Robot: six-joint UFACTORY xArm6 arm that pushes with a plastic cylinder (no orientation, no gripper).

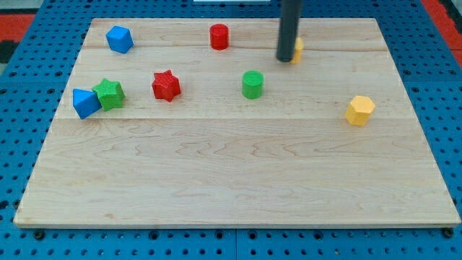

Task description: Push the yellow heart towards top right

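Fig.: my tip (pixel 286 59), a bare rod w/ no jaws to open/close, touches small yellow heart block (pixel 297 50), mostly hidden behind; keep push aimed up-right, approx. through block's centre.

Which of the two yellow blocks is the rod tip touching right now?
The yellow block near the view's top, mostly hidden behind my tip. The other, the yellow hexagonal block, sits alone toward the view's right.

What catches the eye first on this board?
My dark rod comes down from the view's top, my tip against a mostly hidden yellow block. Bright blocks dot the wooden board: a red star left of centre, a yellow hexagon alone at right.
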